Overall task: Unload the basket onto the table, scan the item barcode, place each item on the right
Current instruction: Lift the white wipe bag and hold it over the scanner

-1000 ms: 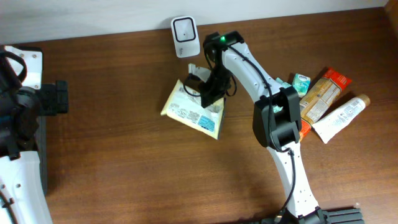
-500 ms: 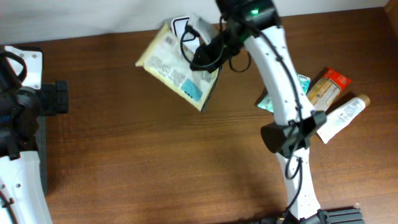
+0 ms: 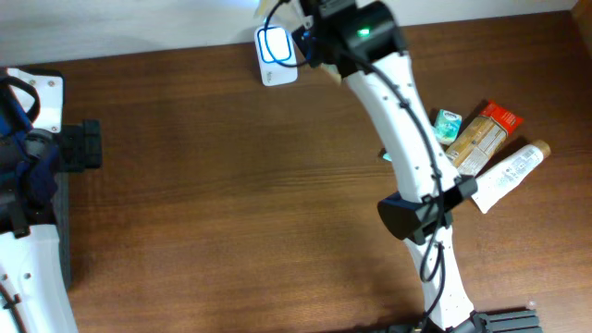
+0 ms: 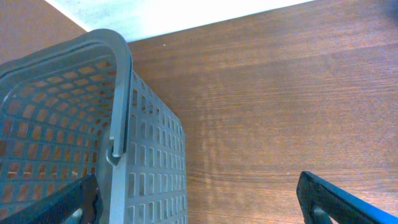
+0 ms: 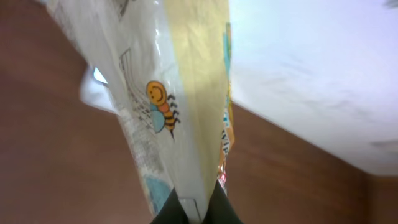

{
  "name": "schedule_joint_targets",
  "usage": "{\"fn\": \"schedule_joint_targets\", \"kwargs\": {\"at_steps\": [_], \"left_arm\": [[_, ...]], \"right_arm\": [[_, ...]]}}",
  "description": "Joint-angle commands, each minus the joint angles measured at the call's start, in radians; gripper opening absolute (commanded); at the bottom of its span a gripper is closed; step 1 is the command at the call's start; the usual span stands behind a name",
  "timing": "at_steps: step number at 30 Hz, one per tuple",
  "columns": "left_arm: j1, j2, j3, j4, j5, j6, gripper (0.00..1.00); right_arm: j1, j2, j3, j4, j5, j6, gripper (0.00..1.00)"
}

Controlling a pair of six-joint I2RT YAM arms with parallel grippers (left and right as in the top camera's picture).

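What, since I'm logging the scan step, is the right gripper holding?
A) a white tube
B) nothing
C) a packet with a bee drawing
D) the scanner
C: the right wrist view shows the right gripper shut on the lower edge of a yellow-and-white packet printed with a cartoon bee.

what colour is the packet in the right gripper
Yellow and white packet with a cartoon bee, clearest in the right wrist view.

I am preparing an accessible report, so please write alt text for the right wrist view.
A pale yellow and white plastic packet with a cartoon bee printed on it fills the middle of the frame, pinched at the bottom by dark jaws shut on it. Behind it are a brown wooden table and a white wall.
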Motion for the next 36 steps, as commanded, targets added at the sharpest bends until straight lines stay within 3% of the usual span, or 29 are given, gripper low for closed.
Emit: {"fn": "schedule_joint_targets", "kwargs": {"at_steps": [1,5,7,11,13,16,36], "left_arm": [[0.004,-0.003,0.010,0.001,0.006,0.012,0.99],[0.004,-0.003,0.010,0.001,0.006,0.012,0.99],[0.004,-0.003,0.010,0.001,0.006,0.012,0.99],[0.004,-0.003,0.010,0.001,0.006,0.012,0.99],[0.004,-0.003,0.010,0.001,0.006,0.012,0.99],[0.004,-0.003,0.010,0.001,0.006,0.012,0.99],[0.004,-0.003,0.010,0.001,0.006,0.012,0.99]], "right_arm": [[0.011,0.061,-0.118,0.201,0.425,-0.100,0.04],[0.011,0.079,-0.276,0.555,0.478,-0.349,0.04],[0.010,0.091,-0.338,0.718,0.599,-0.428,0.04],[0.011,0.122,-0.416,0.897,0.635,-0.519,0.04],[0.010,0.183,-0.422,1.098,0.769,-0.693,0.04],[0.014,0.235,-0.422,1.249,0.777,-0.775,0.04],[0.089,0.436,-0.426,1.285,0.735,-0.789,0.04]]}}
